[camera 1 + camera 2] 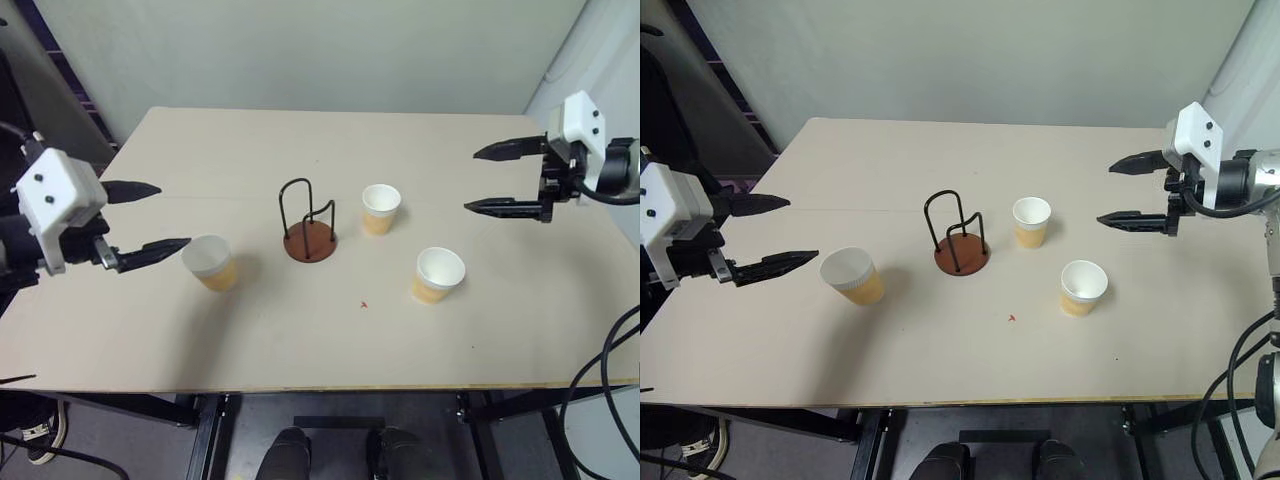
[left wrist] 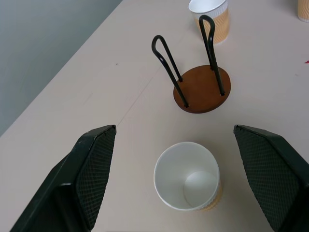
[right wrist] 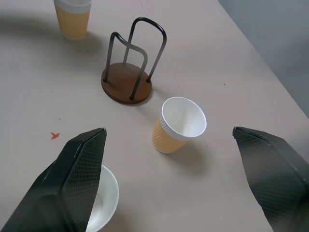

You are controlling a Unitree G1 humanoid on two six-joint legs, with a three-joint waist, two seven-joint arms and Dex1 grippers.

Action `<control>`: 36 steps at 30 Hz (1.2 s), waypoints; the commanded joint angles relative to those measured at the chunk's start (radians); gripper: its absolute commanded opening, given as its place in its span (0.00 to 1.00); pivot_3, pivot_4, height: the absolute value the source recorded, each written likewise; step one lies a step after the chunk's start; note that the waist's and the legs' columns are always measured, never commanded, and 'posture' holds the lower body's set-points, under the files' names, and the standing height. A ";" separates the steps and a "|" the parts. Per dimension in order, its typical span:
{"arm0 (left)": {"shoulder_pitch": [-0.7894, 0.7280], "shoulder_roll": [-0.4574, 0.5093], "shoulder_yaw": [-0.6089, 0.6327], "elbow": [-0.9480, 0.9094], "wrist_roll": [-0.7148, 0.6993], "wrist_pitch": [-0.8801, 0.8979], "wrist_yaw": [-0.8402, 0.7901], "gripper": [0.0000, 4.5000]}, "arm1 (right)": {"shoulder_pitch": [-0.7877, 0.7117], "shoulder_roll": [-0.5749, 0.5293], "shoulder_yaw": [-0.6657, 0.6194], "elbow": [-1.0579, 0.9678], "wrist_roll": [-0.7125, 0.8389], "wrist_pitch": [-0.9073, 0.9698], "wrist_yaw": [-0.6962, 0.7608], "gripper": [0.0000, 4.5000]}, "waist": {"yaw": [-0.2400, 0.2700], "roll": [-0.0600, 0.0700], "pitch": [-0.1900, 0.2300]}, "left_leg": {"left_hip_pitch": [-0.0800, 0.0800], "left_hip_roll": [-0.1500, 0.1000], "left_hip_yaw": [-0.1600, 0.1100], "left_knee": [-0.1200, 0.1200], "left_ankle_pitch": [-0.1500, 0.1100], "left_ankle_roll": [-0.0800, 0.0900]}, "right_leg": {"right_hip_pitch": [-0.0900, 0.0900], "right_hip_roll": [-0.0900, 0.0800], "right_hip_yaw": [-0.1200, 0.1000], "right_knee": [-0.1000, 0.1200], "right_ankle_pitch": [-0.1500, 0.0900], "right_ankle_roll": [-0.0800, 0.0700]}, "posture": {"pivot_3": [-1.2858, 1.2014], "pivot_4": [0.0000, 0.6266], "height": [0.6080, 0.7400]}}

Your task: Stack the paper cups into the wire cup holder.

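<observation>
Left hand and right hand both raised, fingers spread, empty

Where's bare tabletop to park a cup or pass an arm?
Free: the far strip of the beige table behind the black wire cup holder on its reddish-brown disc, and the near strip along the front edge. Crowded: the middle row, with the left paper cup, the holder, the middle cup and the right cup.

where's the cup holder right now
The cup holder stands empty near the table's middle in the head views, between the left cup and the nearer-right cup.
</observation>
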 commanded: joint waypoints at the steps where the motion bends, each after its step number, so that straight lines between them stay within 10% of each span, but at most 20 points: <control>1: -0.028 0.012 0.009 0.004 -0.013 -0.006 -0.004 0.93 | -0.004 -0.023 -0.036 -0.040 0.010 0.010 -0.013 0.97 | 0.000 0.000 0.000 | 0.000 0.000 0.000 0.000 0.000 0.000 | 0.000 0.000 0.000 0.000 0.000 0.000 | 0.52 0.24 1.00; 11: -0.261 -0.056 -0.144 0.027 -0.087 0.007 0.014 0.93 | 0.003 -0.040 -0.058 -0.077 0.025 0.037 -0.032 0.97 | 0.008 0.000 0.000 | 0.000 0.000 0.000 0.001 0.000 0.000 | 0.000 0.000 0.000 0.000 0.000 0.000 | 0.52 0.24 1.00; 20: -0.557 -0.303 -0.546 0.263 0.185 -0.109 0.079 0.93 | 0.149 -0.121 -0.184 -0.276 0.096 0.159 -0.096 0.97 | 0.023 0.000 0.000 | 0.000 -0.001 0.000 0.002 0.001 0.000 | 0.002 -0.001 0.001 -0.001 0.005 0.007 | 0.52 0.24 1.00; 36: -0.655 -0.595 -0.733 0.587 0.408 -0.242 0.134 0.93 | 0.339 -0.157 -0.300 -0.530 0.237 0.327 -0.216 0.97 | 0.020 -0.001 0.001 | -0.003 -0.007 0.017 0.020 0.000 0.002 | 0.005 0.004 0.022 -0.004 0.005 0.031 | 0.52 0.24 1.00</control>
